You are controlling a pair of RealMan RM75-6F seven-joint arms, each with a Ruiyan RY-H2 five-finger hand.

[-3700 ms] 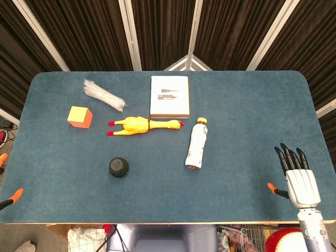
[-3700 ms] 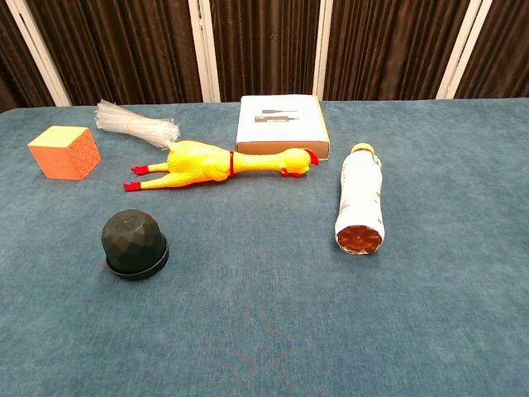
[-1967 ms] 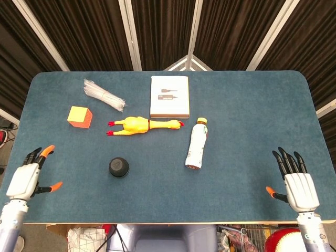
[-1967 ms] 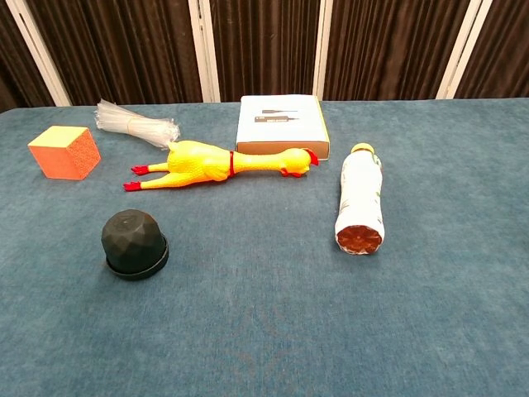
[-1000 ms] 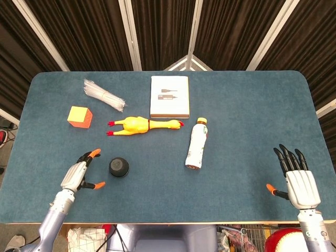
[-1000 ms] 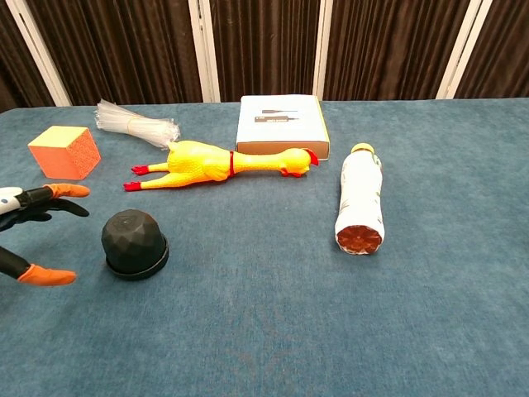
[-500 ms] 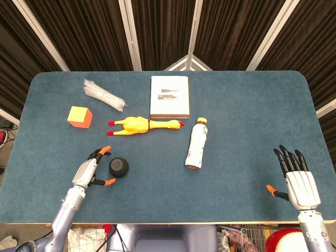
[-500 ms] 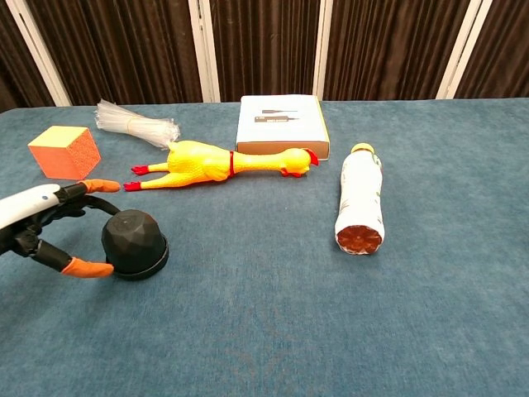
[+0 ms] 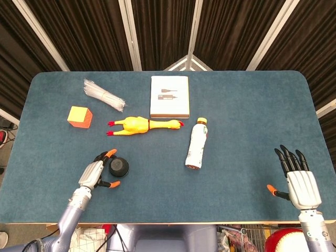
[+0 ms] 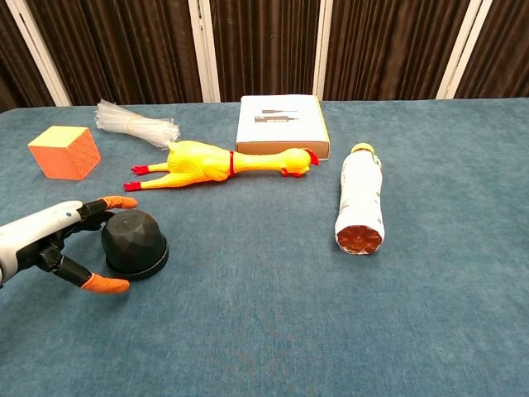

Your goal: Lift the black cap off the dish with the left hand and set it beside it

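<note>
The step in hand is the reach to grasp. The left robot hand (image 10: 62,240) sits at table height just left of the black cap (image 10: 134,241), fingers spread and curved toward it, one orange-tipped finger (image 10: 116,202) reaching past the cap's far side and the thumb tip (image 10: 107,285) lying at its near side. Nothing is gripped yet; whether any finger already touches the cap I cannot tell.

The cap stands dome-up on its dish (image 10: 157,263), only the dish's thin dark rim showing under it. Both sit below the rubber chicken (image 10: 216,161) and well apart from it.

Next, I judge, the hand needs to slide a little further around the cap and close on its faceted sides above the rim, so the dish stays down, then lift straight up and set the cap beside the dish.

The right robot hand (image 9: 300,181) rests far right of the cap, fingers straight and apart, holding nothing.
</note>
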